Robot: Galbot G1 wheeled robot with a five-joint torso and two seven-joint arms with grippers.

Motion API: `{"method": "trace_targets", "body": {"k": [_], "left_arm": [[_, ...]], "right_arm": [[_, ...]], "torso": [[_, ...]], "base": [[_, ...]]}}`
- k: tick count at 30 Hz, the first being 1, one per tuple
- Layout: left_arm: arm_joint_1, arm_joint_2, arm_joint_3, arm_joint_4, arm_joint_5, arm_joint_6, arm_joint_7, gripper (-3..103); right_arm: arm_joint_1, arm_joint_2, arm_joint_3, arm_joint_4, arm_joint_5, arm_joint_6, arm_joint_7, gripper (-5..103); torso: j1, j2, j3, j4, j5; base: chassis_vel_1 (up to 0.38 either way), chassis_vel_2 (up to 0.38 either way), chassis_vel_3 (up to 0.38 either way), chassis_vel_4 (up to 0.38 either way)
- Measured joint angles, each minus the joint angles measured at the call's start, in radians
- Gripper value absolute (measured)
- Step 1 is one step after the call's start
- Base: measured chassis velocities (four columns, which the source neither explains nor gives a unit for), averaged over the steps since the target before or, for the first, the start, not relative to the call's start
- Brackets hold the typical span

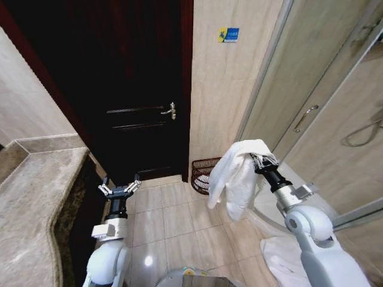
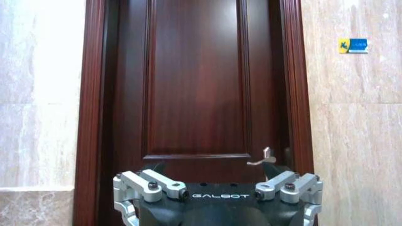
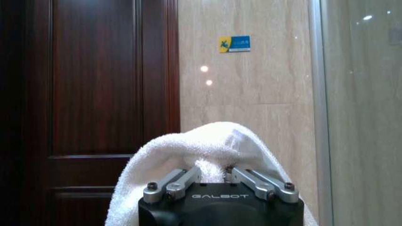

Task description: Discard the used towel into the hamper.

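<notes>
A white towel (image 1: 235, 173) hangs in folds from my right gripper (image 1: 256, 160), which is shut on its upper edge and held above the floor. From the right wrist view the towel (image 3: 188, 155) drapes over the closed fingers (image 3: 176, 183). The hamper (image 1: 203, 173), a dark reddish-brown wire basket, stands on the floor against the wall, just behind and left of the hanging towel, partly covered by it. My left gripper (image 1: 119, 189) is open and empty, low at the left, facing the dark door (image 2: 201, 94).
A dark wooden door (image 1: 131, 89) with a lever handle (image 1: 169, 110) is straight ahead. A marble counter (image 1: 36, 203) runs along the left. A glass shower enclosure (image 1: 323, 107) fills the right. Another white cloth (image 1: 281, 254) lies on the floor beside my right arm.
</notes>
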Motion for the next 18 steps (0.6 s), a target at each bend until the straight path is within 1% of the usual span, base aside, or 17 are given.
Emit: {"method": "trace_targets", "body": {"k": [9,13,15,16,18], "left_arm": [[0.002,-0.004,0.002,-0.011,0.004,0.017,0.001,100],[0.007,0.002,-0.005,-0.018,0.005,0.026,0.015,100],[0.012,0.014,-0.012,-0.028,-0.002,0.047,0.035,100],[0.012,0.014,-0.012,-0.028,-0.002,0.047,0.035,100],[0.018,0.023,-0.021,-0.034,-0.015,0.091,0.072,100]], "right_arm": [[-0.004,-0.005,0.007,-0.007,0.000,0.000,-0.004,9],[-0.005,-0.007,0.010,-0.007,0.002,0.001,-0.005,9],[-0.007,-0.008,0.011,-0.008,0.003,0.002,-0.008,9],[-0.007,-0.008,0.011,-0.008,0.003,0.002,-0.008,9],[-0.010,-0.011,0.012,-0.012,0.004,0.005,-0.013,9]], "torso": [[0.000,0.000,0.000,-0.0001,0.0000],[0.000,0.000,0.000,0.0001,-0.0001],[0.000,0.000,0.000,0.0002,-0.0002],[0.000,0.000,0.000,0.0002,-0.0002],[0.000,0.000,0.000,0.0003,0.0000]], "base": [[-0.038,0.067,0.072,-0.043],[-0.016,0.094,0.098,-0.020],[-0.023,0.094,0.098,-0.011],[-0.025,0.099,0.098,-0.011],[-0.033,0.075,0.065,-0.050]]}}
